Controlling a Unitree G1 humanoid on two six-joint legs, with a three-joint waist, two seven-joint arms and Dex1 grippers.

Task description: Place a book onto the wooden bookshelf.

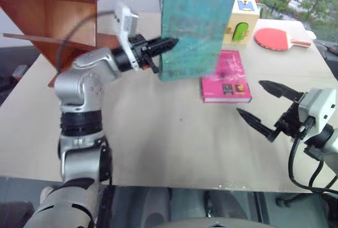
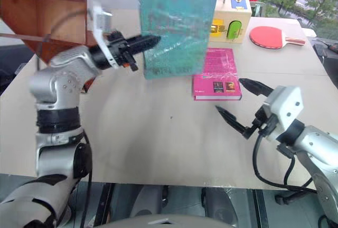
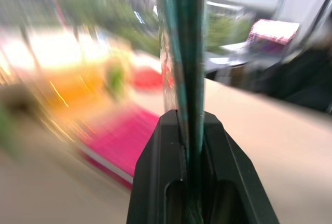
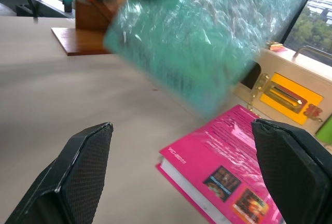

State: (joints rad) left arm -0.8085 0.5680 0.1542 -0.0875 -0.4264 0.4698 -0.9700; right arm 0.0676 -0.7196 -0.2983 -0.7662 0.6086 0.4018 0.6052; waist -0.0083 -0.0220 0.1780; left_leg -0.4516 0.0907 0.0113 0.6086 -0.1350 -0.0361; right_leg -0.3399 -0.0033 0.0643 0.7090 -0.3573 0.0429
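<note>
The large teal-green book (image 1: 196,22) hangs upright above the table, wrapped in glossy plastic. My left gripper (image 1: 171,44) is shut on its left edge, and the left wrist view shows the two black fingers (image 3: 161,172) clamped on the thin edge of the book (image 3: 182,53). The reddish-brown wooden bookshelf (image 1: 45,19) stands at the far left of the table, just left of the held book. My right gripper (image 1: 260,105) hovers open over the table's right front part, with nothing between its fingers (image 4: 78,177).
A magenta-pink book (image 1: 226,77) lies flat on the table below the teal one's right side. Behind it stand a pale wooden toy box (image 1: 242,21) and a red table-tennis paddle (image 1: 274,39). The table's front edge (image 1: 169,184) runs close to me.
</note>
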